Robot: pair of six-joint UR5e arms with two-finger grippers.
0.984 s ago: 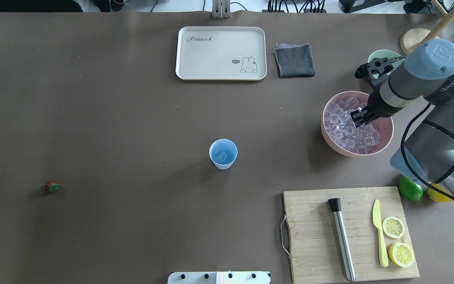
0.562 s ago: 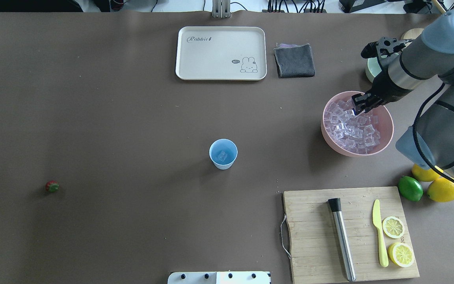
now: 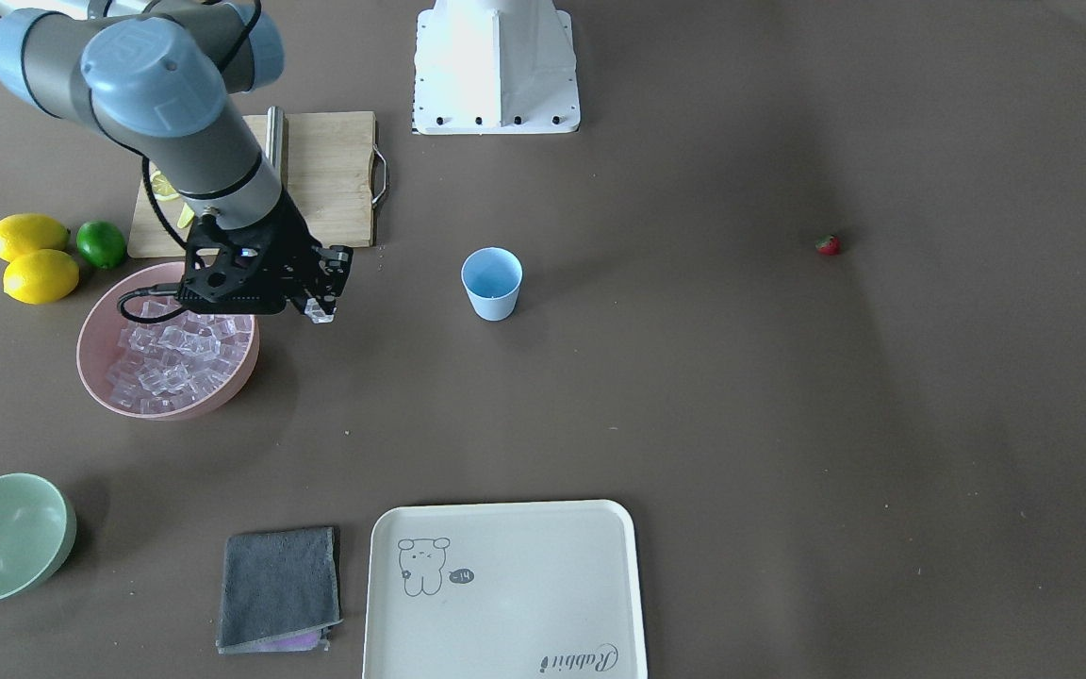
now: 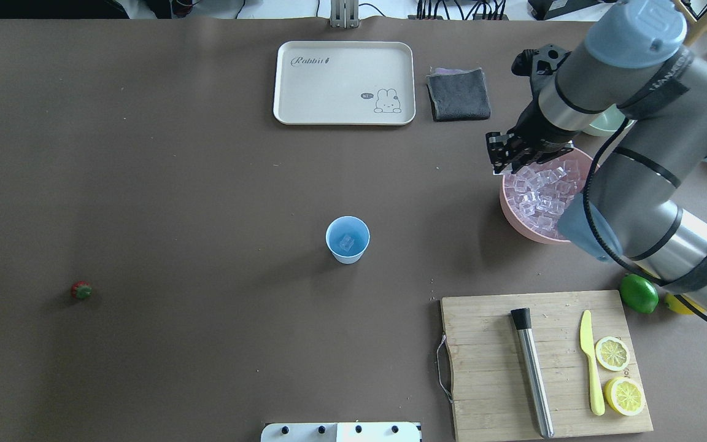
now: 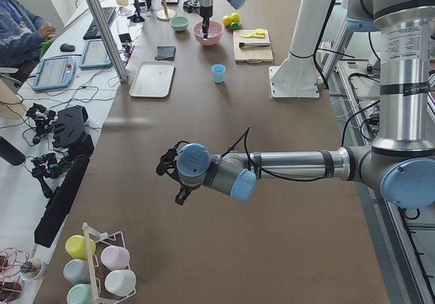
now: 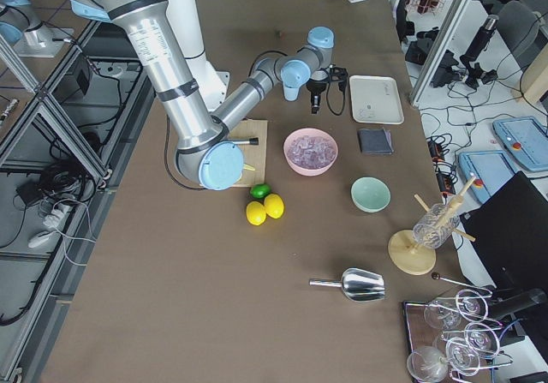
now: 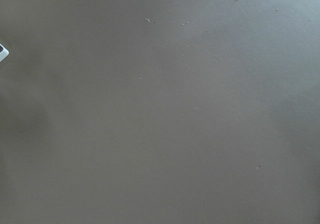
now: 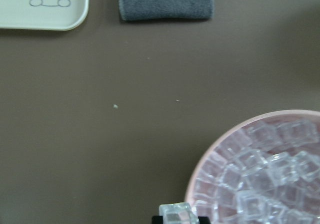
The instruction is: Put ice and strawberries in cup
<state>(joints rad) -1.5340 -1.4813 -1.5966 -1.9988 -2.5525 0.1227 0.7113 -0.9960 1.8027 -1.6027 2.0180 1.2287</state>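
Observation:
My right gripper (image 4: 502,163) is shut on one clear ice cube (image 3: 321,310), held in the air over the left rim of the pink bowl (image 4: 511,212). The cube shows between the fingertips in the right wrist view (image 8: 175,215). The bowl holds heaped ice (image 4: 540,191). The pale-blue cup (image 4: 347,240) stands upright mid-table with one ice cube (image 4: 347,244) inside, well left of my gripper. The strawberry (image 4: 81,290) lies alone at the far left. My left gripper (image 5: 170,175) shows only in the exterior left view, so I cannot tell whether it is open or shut.
A cutting board (image 4: 488,368) at the front right carries a steel muddler (image 4: 533,371), a yellow knife (image 4: 590,362) and two lemon halves (image 4: 612,353). A lime (image 4: 638,294), a cream tray (image 4: 344,83), a grey cloth (image 4: 458,94) and a mint-green bowl (image 3: 1,536) lie around.
My right gripper has lifted out of the ice heap with one cube and moved left, from over the bowl's middle to over its left rim. The cup and strawberry have not moved.

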